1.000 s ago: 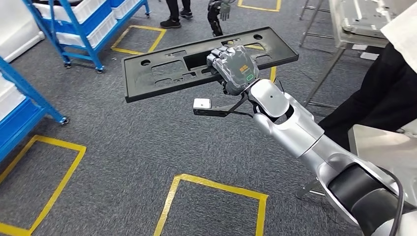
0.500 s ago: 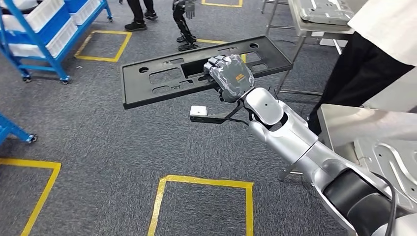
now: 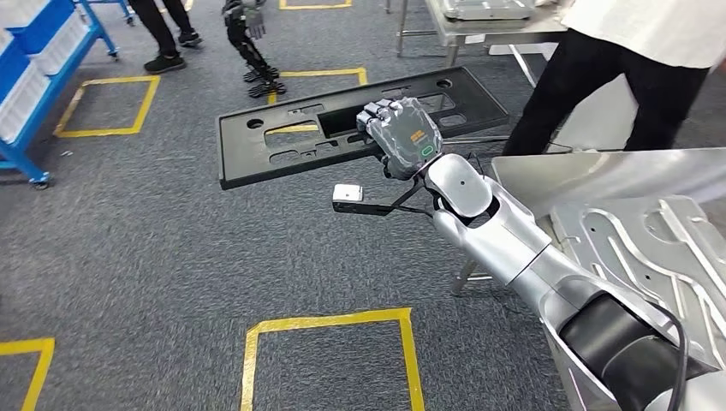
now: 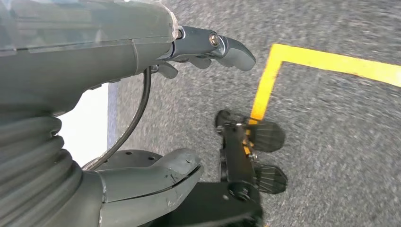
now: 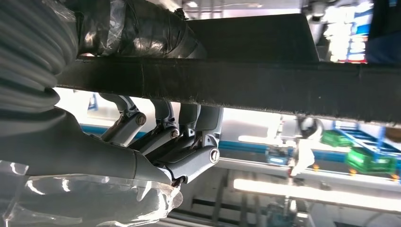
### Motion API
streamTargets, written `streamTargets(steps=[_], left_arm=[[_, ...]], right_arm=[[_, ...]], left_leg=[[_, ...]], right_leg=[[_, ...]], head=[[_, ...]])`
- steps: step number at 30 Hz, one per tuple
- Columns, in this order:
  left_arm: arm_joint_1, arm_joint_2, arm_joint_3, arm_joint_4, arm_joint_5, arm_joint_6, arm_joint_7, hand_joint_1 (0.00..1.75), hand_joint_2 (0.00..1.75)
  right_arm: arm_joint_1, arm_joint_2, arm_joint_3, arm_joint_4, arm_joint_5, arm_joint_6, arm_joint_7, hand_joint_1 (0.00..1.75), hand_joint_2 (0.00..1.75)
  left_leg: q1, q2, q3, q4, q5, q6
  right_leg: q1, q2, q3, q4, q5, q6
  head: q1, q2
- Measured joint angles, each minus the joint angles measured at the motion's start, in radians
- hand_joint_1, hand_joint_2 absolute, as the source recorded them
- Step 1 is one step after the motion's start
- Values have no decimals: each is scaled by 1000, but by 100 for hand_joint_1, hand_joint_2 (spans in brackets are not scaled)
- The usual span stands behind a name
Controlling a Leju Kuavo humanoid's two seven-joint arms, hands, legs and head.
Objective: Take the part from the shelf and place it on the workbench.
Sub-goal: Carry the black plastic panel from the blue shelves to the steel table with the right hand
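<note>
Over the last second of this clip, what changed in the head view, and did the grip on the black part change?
The camera turned: floor markings, blue shelves and standing people slid left across the picture, and a metal workbench with a silver panel came in at the right. That is the robot turning, not things moving. The right hand grips the black part at the same spot, held out flat as before.

The part (image 3: pixel 360 124) is seen as matte black throughout, its underside dark in the right wrist view as well. The right hand (image 3: pixel 401 128) is grey, marked with an orange patch and a green outline on its back; the arm (image 3: pixel 505 235) is silver with a black band. The left hand (image 4: pixel 142 56) is grey. The floor (image 3: pixel 154 257) is speckled grey carpet, crossed by yellow tape squares (image 3: pixel 330 324). The tabletop (image 3: pixel 599 171) is bare silver metal. Blue racks (image 3: pixel 34 51) are loaded with white bins.
</note>
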Motion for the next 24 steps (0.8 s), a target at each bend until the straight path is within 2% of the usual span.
streamTargets(steps=[1, 2, 3, 5, 6, 7, 9, 10, 11, 12, 13, 14, 15, 17, 18, 20, 21, 22, 24], left_arm=[[0, 2, 1, 0, 0, 0, 0, 0, 175], [0, 3, 1, 0, 1, 0, 0, 0, 175], [0, 4, 2, 0, 1, 0, 0, 0, 175], [-1, 4, 2, 0, 1, 0, 0, 0, 175], [-2, 4, 2, 0, 1, 0, 0, 0, 175], [-3, 4, 2, 0, 1, 0, 0, 0, 175], [-4, 5, 3, 0, 1, 0, 0, 0, 175], [-3, 5, 3, 0, 1, 0, 0, 0, 175], [-2, 6, 4, 0, 1, 0, 0, 0, 175], [-1, 6, 4, 0, 1, 0, 0, 0, 175], [0, 6, 4, 0, 1, 0, 0, 0, 175], [-1, 6, 4, 0, 2, 0, 0, 0, 175], [-2, 6, 4, 0, 2, -1, 0, 0, 175], [-3, 6, 4, 0, 2, -1, 0, 0, 175], [-4, 6, 4, 0, 2, -1, 0, 0, 175], [-5, 6, 4, 0, 2, -1, -2, 0, 175], [-6, 6, 5, 0, 2, -1, -4, 0, 175], [-7, 6, 5, 0, 1, -1, -6, 0, 175], [-6, 5, 4, 0, -3, -1, -6, 0, 175]], right_arm=[[-1, 0, 0, 2, 0, 0, 0, 175, 175], [-1, 0, 0, 3, 0, 0, 0, 175, 175], [-1, 0, 0, 5, 0, -1, 0, 175, 175], [1, -1, -1, 8, 0, -1, 0, 175, 175], [2, -3, -2, 9, 0, -1, 0, 175, 175], [1, -4, -3, 10, 0, -2, 0, 175, 175], [-1, -4, -4, 12, 0, -3, 0, 175, 175], [0, -4, -4, 13, 0, -3, 0, 175, 175], [1, -4, -4, 14, 0, -3, 0, 175, 175], [3, -4, -4, 16, 0, -3, 0, 175, 175], [4, -4, -4, 18, 0, -3, 0, 175, 175], [4, -4, -4, 19, 0, -3, 0, 175, 175], [2, -4, -5, 19, 0, -3, 0, 175, 175], [0, -3, -5, 19, 0, -3, 0, 175, 175], [-1, -3, -5, 19, 0, -3, 0, 175, 175], [-1, -3, -7, 18, 0, -3, 0, 175, 175], [-1, -4, -9, 17, -1, -2, 1, 175, 175], [-2, -4, -11, 14, -1, -1, 2, 175, 175], [-3, -6, -18, 7, -4, 5, 12, 175, 175]], left_leg=[[2, -28, 25, -61, 26, 3], [3, -51, 40, -101, 39, 5], [3, -65, 48, -118, 40, 7], [3, -46, 53, -129, 44, 12], [3, -32, 57, -137, 47, 18], [4, -18, 60, -145, 52, 24], [2, 10, 64, -154, 55, 33], [0, 24, 65, -154, 54, 35], [-1, 38, 64, -154, 53, 36], [-1, 52, 65, -153, 51, 36], [-1, 66, 65, -152, 49, 35], [-1, 79, 66, -150, 46, 33], [-1, 90, 67, -147, 43, 30], [-7, 110, 70, -141, 34, 20], [-10, 119, 72, -139, 31, 15], [-12, 138, 77, -139, 25, 5], [-9, 136, 78, -134, 18, 0], [-7, 121, 73, -116, 4, -5], [-2, 71, 29, -16, -53, -9]], right_leg=[[0, 13, -3, 3, 0, 3], [-3, 26, -8, 5, 1, 9], [-6, 39, -13, 4, 3, 15], [-12, 62, -21, 0, 9, 29], [-10, 50, -25, 5, 6, 33], [-8, 22, -36, 26, -9, 37], [-5, -50, -84, 126, -64, 43], [-7, -69, -115, 192, -94, 47], [-9, -76, -141, 244, -112, 50], [-11, -80, -152, 268, -113, 53], [-13, -83, -142, 252, -95, 55], [-14, -91, -111, 196, -64, 56], [-13, -112, -72, 123, -36, 55], [-5, -144, -14, 17, -3, 45], [-1, -148, -7, 1, -4, 39], [2, -125, -8, 1, -2, 26], [0, -114, -6, -2, -1, 20], [-2, -105, -4, -4, 0, 13], [-6, -86, 0, -7, 1, 2]], head=[[0, 0], [0, 0], [0, 0], [0, 0], [1, 0], [1, 0], [3, 0], [3, 0], [4, 0], [3, 0], [4, 0], [3, 0], [3, 0], [3, 0], [3, 0], [3, 0], [3, 0], [3, 0], [3, 0]])
